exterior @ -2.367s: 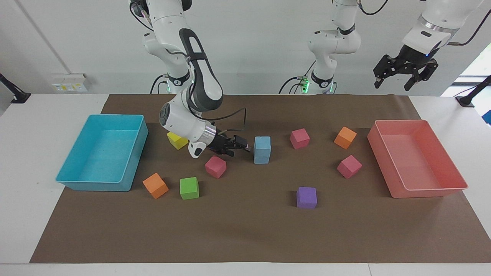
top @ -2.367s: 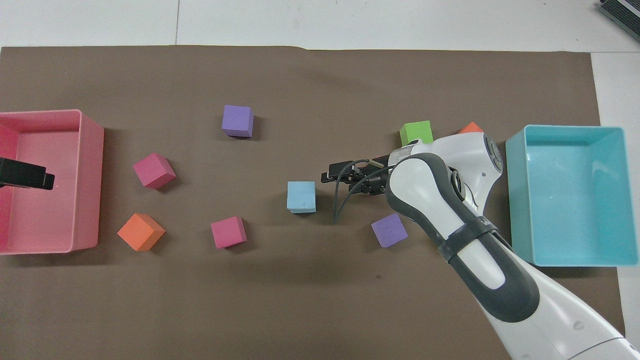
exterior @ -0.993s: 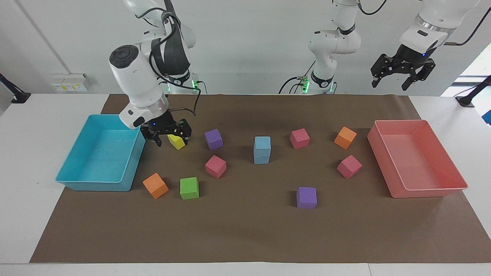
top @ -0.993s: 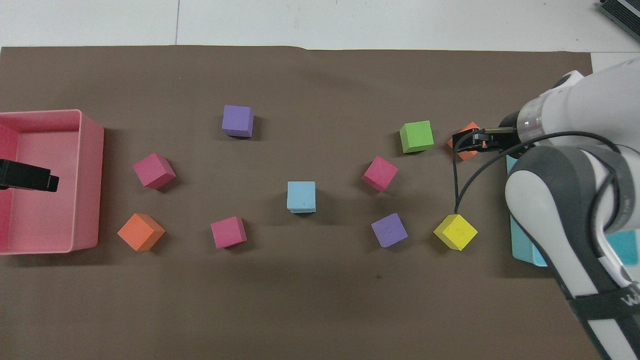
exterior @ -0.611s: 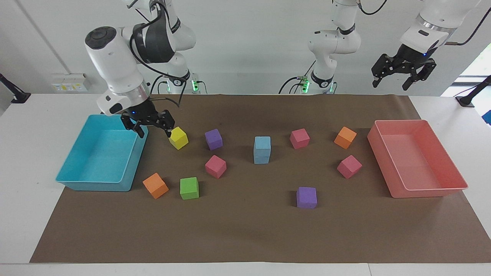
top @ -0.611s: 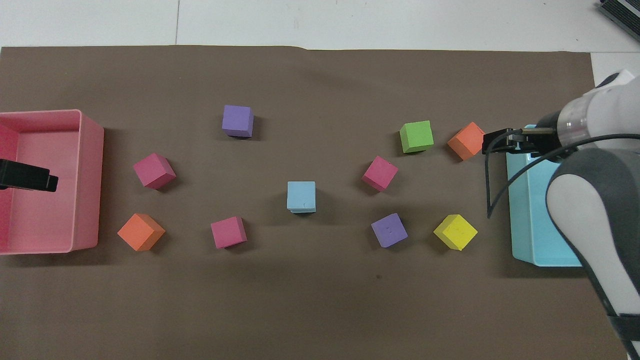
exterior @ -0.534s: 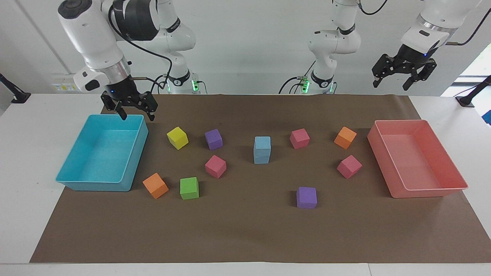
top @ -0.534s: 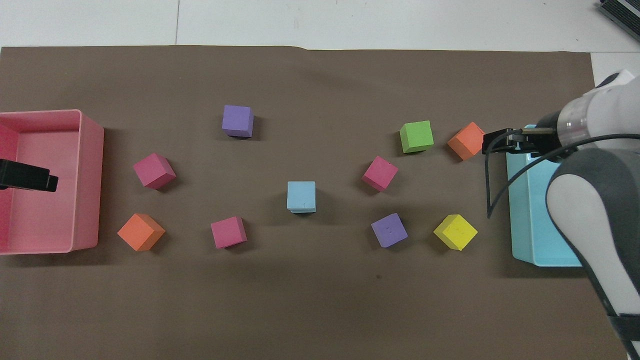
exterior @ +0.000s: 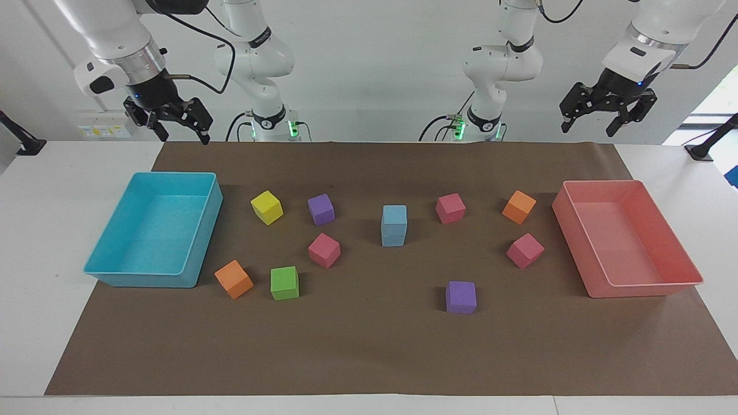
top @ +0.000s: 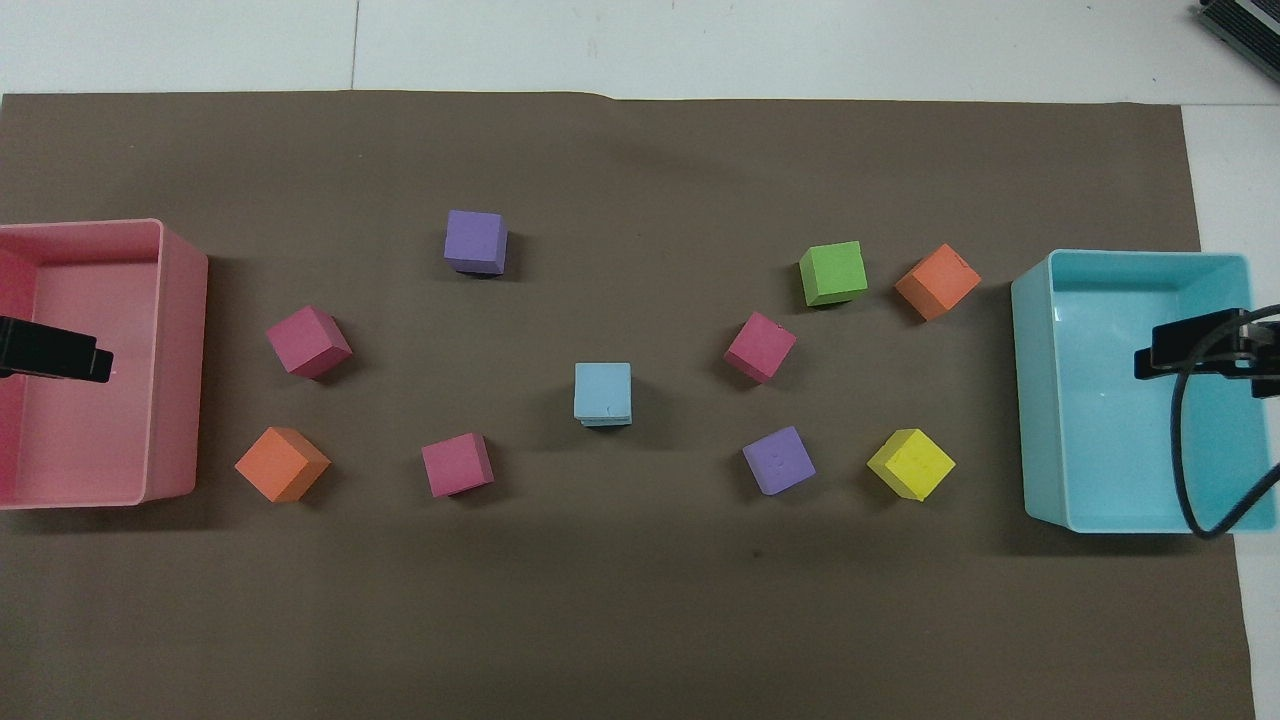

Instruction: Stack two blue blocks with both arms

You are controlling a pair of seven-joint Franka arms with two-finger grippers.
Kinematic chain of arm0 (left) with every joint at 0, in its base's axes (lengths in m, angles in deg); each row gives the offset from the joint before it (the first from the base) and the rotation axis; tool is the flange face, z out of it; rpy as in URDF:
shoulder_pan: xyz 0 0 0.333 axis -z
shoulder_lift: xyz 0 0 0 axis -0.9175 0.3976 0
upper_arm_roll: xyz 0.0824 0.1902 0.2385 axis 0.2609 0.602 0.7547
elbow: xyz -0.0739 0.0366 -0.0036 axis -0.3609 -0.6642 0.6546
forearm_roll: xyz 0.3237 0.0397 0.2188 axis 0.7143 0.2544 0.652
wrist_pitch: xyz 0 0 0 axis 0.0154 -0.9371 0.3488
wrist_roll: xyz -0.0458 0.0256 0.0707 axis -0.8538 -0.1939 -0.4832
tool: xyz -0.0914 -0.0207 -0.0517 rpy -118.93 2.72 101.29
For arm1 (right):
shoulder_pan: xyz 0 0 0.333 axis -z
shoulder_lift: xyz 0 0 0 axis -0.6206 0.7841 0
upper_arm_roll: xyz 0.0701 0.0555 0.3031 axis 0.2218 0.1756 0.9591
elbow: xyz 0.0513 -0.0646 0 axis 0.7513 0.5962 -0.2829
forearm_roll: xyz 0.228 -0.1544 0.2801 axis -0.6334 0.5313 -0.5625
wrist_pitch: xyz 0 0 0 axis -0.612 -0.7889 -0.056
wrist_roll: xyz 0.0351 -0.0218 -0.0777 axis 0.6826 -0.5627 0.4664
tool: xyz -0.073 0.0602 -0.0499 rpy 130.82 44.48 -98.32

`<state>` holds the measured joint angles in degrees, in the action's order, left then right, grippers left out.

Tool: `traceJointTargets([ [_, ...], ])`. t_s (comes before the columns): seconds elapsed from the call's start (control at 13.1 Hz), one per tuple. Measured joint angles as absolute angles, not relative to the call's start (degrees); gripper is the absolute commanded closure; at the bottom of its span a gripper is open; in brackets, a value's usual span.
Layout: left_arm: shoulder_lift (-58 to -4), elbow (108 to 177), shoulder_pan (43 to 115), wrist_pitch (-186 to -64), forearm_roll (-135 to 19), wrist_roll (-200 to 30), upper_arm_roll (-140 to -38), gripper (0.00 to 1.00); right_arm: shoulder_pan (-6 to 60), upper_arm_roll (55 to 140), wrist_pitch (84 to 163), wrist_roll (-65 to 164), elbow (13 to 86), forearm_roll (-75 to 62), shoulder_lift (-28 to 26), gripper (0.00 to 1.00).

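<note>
The two blue blocks stand stacked mid-table, the upper blue block [exterior: 394, 215] squarely on the lower blue block [exterior: 394, 236]. From overhead the stack [top: 603, 390] reads as one light-blue square. My right gripper [exterior: 180, 131] hangs open and empty, high up at the turquoise tray's end of the table, and in the overhead view the right gripper [top: 1185, 350] shows over that tray. My left gripper [exterior: 589, 129] waits open and empty, high up at the pink tray's end. In the overhead view the left gripper [top: 60, 358] shows over that tray. Neither gripper touches a block.
A turquoise tray [exterior: 207, 199] and a pink tray [exterior: 571, 213] stand at the two ends of the brown mat. Loose cubes lie around the stack: yellow [exterior: 267, 207], purple [exterior: 321, 209], pink [exterior: 324, 250], green [exterior: 285, 283], orange [exterior: 233, 279], pink [exterior: 450, 208], orange [exterior: 519, 207], pink [exterior: 525, 250], purple [exterior: 460, 297].
My right arm has drawn back from beside the blue stack, risen and swung out over the turquoise tray. The stack and the left arm have stayed put.
</note>
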<state>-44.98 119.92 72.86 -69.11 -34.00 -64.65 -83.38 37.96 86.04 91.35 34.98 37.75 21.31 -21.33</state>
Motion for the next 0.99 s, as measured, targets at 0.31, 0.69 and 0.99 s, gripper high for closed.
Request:
traceJointTargets([
  [0.31,-44.98,119.87,72.86,-69.11,-34.0,-64.65,-83.38,0.0,37.98,86.38,91.35,35.53,39.13,24.09,-22.31,0.0],
  [0.69,-44.98,119.87,72.86,-69.11,-34.0,-64.58,-83.45,0.0,37.98,86.51,91.35,36.17,38.78,24.19,-22.75,0.0],
  [0.99,-44.98,119.87,72.86,-69.11,-34.0,-64.53,-83.49,0.0,37.98,86.57,91.35,36.26,38.75,24.19,-22.91,0.0],
])
